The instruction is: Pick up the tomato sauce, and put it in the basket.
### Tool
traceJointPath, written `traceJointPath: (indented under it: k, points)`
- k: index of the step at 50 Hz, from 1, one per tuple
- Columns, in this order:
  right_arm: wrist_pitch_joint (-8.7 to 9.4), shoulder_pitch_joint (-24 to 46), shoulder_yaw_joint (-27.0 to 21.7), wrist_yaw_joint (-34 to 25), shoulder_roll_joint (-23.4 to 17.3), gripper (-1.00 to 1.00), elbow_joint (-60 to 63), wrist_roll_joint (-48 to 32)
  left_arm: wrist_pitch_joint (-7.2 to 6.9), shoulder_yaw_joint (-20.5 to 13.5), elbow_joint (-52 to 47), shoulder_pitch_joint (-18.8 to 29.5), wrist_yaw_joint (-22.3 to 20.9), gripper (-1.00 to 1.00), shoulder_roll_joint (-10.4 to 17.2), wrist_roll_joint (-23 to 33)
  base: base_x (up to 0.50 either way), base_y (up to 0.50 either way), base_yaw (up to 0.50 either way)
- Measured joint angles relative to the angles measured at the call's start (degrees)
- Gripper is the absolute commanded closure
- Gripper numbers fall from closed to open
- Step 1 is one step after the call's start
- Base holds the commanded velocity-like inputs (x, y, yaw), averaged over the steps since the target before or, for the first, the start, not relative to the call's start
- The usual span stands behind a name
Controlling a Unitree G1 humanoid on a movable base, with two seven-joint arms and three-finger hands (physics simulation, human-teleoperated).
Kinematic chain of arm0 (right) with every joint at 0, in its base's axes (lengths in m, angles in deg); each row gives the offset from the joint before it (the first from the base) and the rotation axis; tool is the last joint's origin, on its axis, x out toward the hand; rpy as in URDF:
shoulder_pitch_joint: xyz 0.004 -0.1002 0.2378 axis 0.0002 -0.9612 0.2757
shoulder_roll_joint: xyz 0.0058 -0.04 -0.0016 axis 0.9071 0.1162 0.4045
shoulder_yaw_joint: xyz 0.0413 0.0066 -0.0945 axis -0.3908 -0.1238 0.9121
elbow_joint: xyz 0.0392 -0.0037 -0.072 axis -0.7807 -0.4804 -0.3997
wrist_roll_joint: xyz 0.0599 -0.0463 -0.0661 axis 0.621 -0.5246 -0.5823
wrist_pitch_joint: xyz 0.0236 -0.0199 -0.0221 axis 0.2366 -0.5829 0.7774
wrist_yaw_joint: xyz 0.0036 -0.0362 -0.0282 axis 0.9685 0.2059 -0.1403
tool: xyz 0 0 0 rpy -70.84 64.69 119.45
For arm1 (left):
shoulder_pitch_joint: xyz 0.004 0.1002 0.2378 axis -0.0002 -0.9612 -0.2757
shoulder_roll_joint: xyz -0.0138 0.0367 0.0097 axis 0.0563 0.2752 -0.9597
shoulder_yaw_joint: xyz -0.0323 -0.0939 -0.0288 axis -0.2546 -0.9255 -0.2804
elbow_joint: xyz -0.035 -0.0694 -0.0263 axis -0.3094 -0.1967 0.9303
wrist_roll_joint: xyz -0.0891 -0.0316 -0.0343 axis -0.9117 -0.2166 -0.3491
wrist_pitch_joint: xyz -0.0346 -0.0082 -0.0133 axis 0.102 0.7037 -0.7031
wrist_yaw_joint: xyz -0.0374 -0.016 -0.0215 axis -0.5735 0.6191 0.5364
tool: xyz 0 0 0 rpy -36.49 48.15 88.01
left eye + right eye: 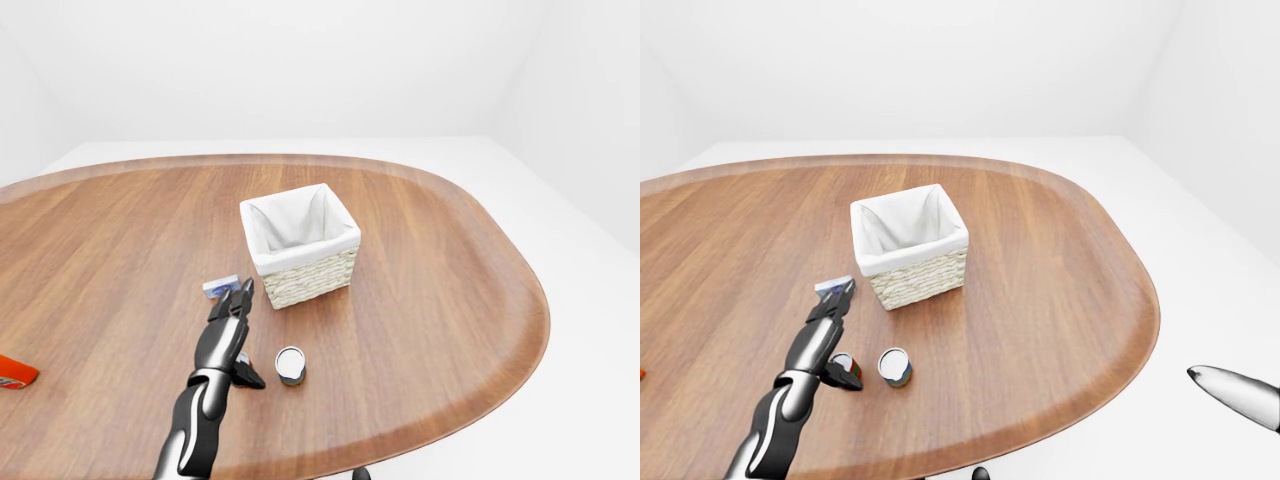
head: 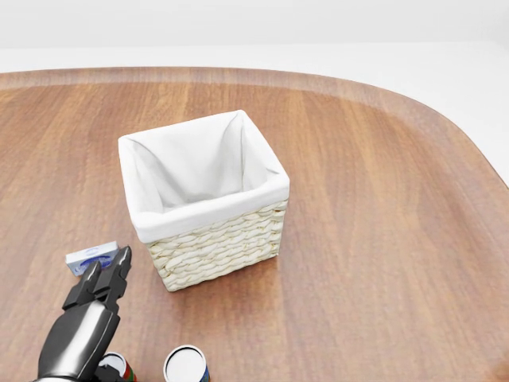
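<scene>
A small can with a red label (image 1: 843,362), likely the tomato sauce, stands on the wooden table (image 1: 430,300), mostly hidden under my left hand; it also shows at the bottom edge of the head view (image 2: 115,368). My left hand (image 1: 240,335) hovers over it with its fingers stretched out, open, the thumb beside the can. The wicker basket (image 1: 300,252) with a white cloth lining stands just above and right of the hand, empty. A silver-black tip, part of my right arm (image 1: 1232,392), pokes in at the right edge of the right-eye view; its fingers do not show.
A second can with a white lid (image 1: 290,365) stands right of the hand. A small blue and white box (image 2: 91,258) lies left of the basket, at my fingertips. A red object (image 1: 12,372) lies at the left edge of the left-eye view.
</scene>
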State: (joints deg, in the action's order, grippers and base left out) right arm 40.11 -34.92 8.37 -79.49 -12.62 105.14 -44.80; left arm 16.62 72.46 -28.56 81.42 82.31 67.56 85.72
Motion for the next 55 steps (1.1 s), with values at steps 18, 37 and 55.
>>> traceJointPath:
  k: [18, 37, 55]
  points:
    - [0.0, 0.0, 0.1, 0.1, 0.0, -1.0, 0.0, -0.1, 0.0, 1.0, 5.8, 0.5, 0.3, -1.0, 0.3, 3.8, 0.0, 0.0, 0.0]
    - [0.0, 0.1, -0.2, 0.3, -0.5, -1.0, 0.0, 0.4, 0.0, 1.3, 16.0, 5.5, 7.1, -1.0, 1.7, 6.8, 0.0, 0.0, 0.0]
    - [0.0, 0.0, -0.5, 0.2, -0.3, -1.0, 0.0, 0.4, 0.0, 1.8, 20.9, 7.8, 10.9, -1.0, 2.7, 8.0, 0.0, 0.0, 0.0]
